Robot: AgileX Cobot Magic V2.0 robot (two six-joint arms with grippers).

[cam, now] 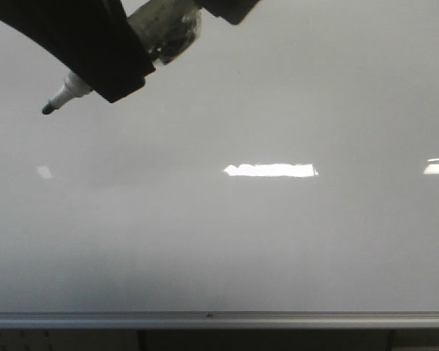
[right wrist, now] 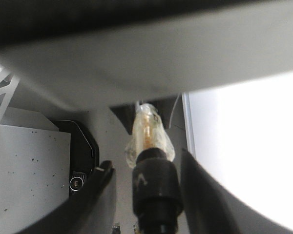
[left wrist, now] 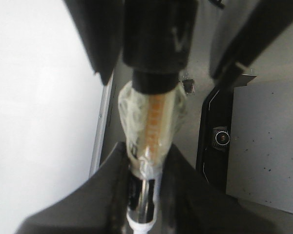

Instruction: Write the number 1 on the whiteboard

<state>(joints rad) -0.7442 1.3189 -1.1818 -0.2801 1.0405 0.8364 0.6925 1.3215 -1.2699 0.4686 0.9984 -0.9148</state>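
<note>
Now: marker held off a blank whiteboard

Up in the upper left of the front frame, the left gripper (cam: 121, 69) is clamped on a black marker (cam: 67, 93), its tip pointing down-left, over the whiteboard (cam: 227, 241). The right gripper (right wrist: 144, 168) is open around the marker's dark tail end, beyond the clear tape wrap (cam: 164, 33). No stroke shows on the board; bright reflections (cam: 271, 170) sit mid-frame. Along the bottom runs the aluminium rail (cam: 219, 319).

The marker (cam: 67, 93) shows only its tip and white neck below the left gripper (cam: 95, 55); its barrel is partly hidden. The gripper is cut off above. Both wrist views are blurred. No stroke can be made out on the whiteboard (cam: 219, 241).
</note>
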